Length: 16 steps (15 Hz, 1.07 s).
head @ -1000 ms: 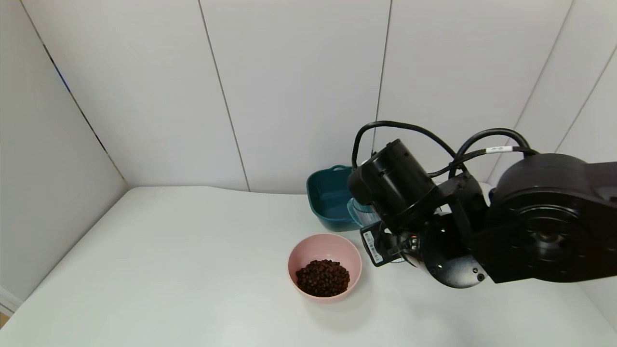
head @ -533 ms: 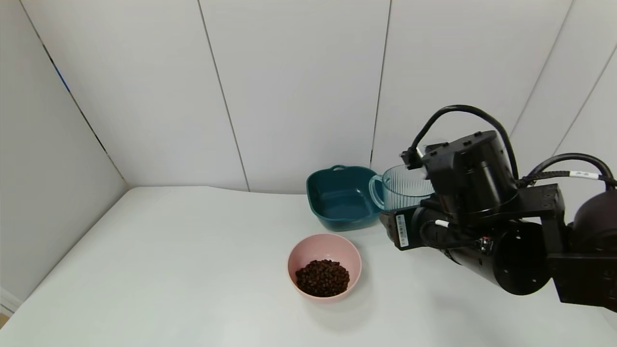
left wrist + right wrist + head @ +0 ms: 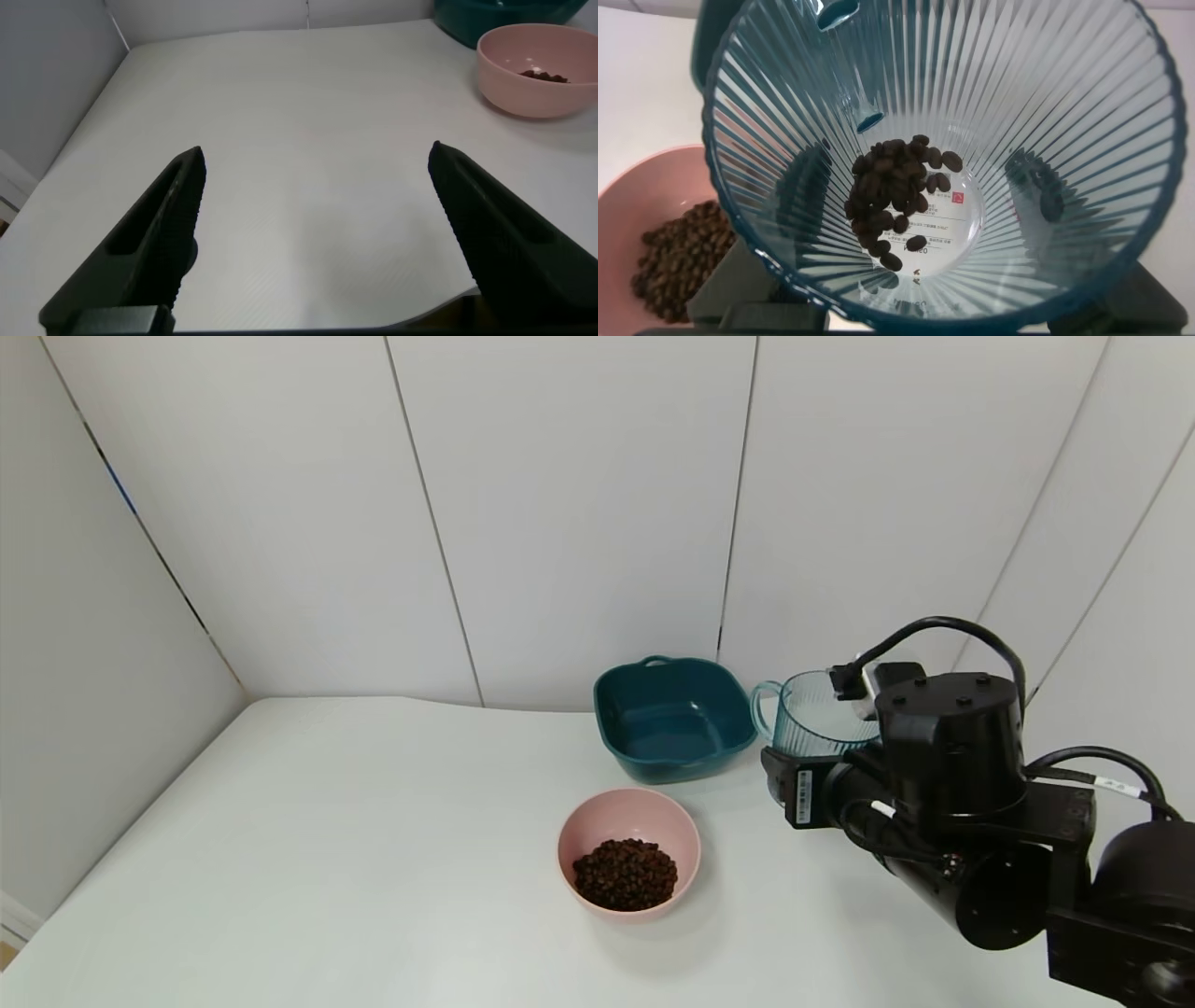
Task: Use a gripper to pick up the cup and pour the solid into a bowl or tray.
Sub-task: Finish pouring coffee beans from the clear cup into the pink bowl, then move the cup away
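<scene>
Swung back and lowered since the earlier frame, the right gripper (image 3: 810,775) now holds the ribbed pale-blue cup (image 3: 820,714) upright just right of the dark teal dish (image 3: 674,717), its fingers clamped on the cup's lower wall. Coffee beans (image 3: 625,874) cover the bottom of the pink bowl (image 3: 628,851) in front of the dish; a smaller heap (image 3: 895,200) remains on the cup's floor beside small print too fine to read. A white barcode label (image 3: 804,795) marks the gripper. Well left of the dish, the left gripper (image 3: 318,233) hangs spread wide over the white table (image 3: 355,859).
</scene>
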Tool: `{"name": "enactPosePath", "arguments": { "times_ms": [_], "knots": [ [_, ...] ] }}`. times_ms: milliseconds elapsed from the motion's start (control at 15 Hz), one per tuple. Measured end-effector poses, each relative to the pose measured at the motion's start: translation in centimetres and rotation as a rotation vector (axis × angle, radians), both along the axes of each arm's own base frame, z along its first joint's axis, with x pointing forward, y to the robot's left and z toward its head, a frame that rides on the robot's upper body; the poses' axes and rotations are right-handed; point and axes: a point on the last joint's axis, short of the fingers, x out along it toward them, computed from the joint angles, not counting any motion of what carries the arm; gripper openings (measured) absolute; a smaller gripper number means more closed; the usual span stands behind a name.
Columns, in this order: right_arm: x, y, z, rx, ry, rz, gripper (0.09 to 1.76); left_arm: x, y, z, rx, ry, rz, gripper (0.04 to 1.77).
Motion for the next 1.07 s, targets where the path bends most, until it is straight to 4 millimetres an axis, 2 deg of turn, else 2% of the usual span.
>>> {"name": "enactPosePath", "arguments": {
  "times_ms": [467, 1067],
  "knots": [
    [2.1, 0.3, -4.8, 0.014, -0.016, -0.027, 1.32, 0.0, 0.0, 0.0, 0.000, 0.000, 0.000, 1.72],
    [4.2, 0.3, -9.2, 0.008, -0.002, -0.060, 1.32, 0.0, 0.0, 0.0, 0.000, 0.000, 0.000, 1.72]
  ]
}}
